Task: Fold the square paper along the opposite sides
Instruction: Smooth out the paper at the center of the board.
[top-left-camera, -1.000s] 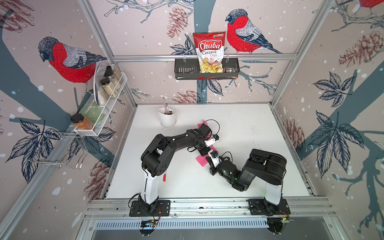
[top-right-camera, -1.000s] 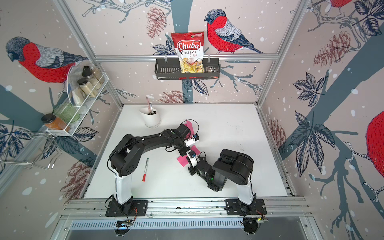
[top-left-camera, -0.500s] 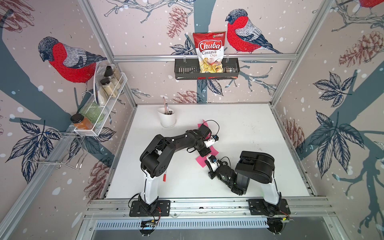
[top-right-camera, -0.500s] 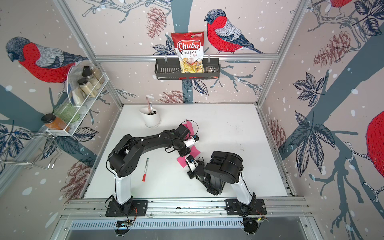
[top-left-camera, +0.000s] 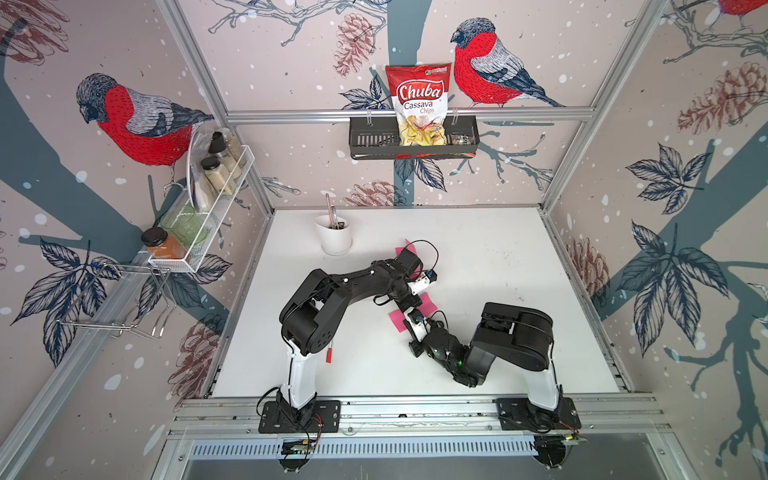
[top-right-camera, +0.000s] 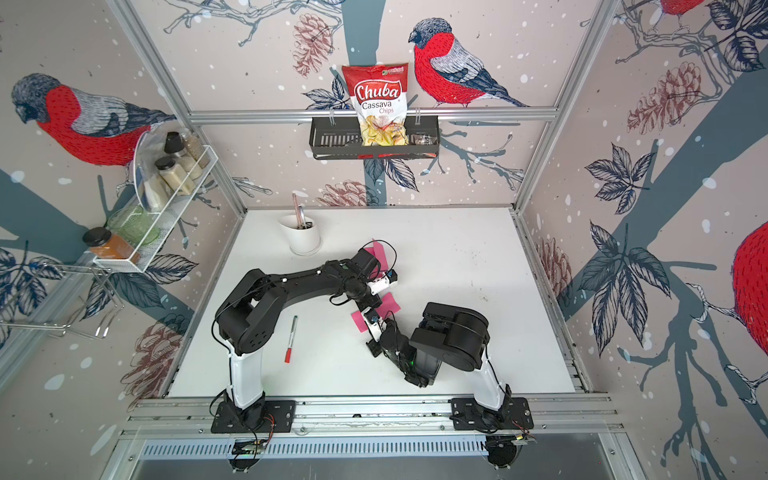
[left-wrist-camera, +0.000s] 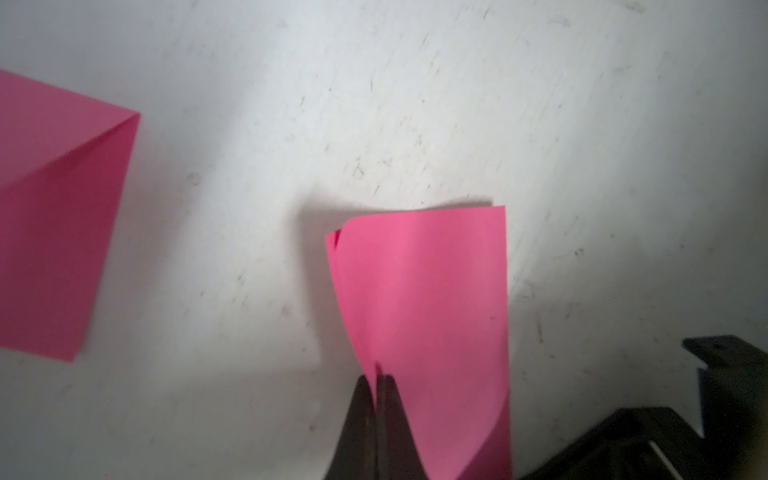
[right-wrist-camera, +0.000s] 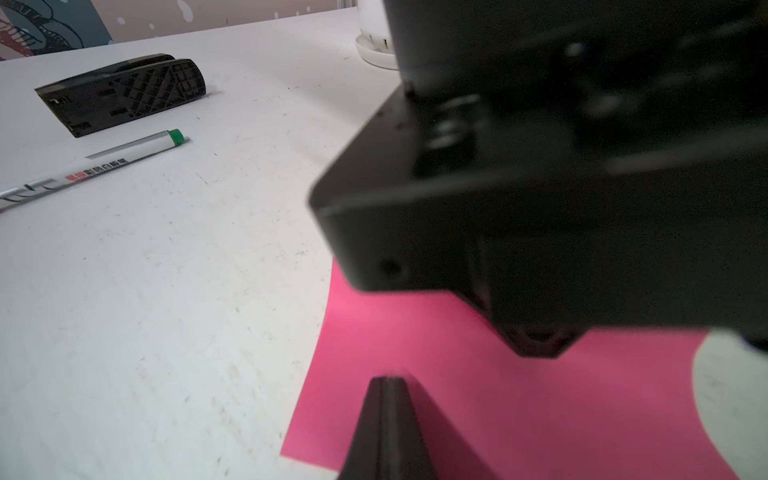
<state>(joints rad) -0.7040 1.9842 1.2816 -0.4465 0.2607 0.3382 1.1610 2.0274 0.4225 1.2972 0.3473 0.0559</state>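
A marker (top-right-camera: 291, 338) lies on the white counter (top-right-camera: 457, 257), in front of the white cup (top-right-camera: 305, 245) and slightly left of it. Right of the cup and further forward in both top views, the pink paper (top-left-camera: 429, 305) lies on the counter, partly under both wrists. The left gripper (left-wrist-camera: 377, 379) reaches it from the cup's side. Its fingers are pressed fully together, pinching one curled-up edge of the paper (left-wrist-camera: 424, 311) so that this side lifts off the counter while the opposite edge stays flat. The right gripper (right-wrist-camera: 386, 380) comes from the front, further from the cup. Its fingers are also closed tight, with the tip over the paper (right-wrist-camera: 519, 407). Whether it presses down, I cannot tell. A second pink sheet (top-left-camera: 409, 249), creased diagonally, lies just right of the cup.
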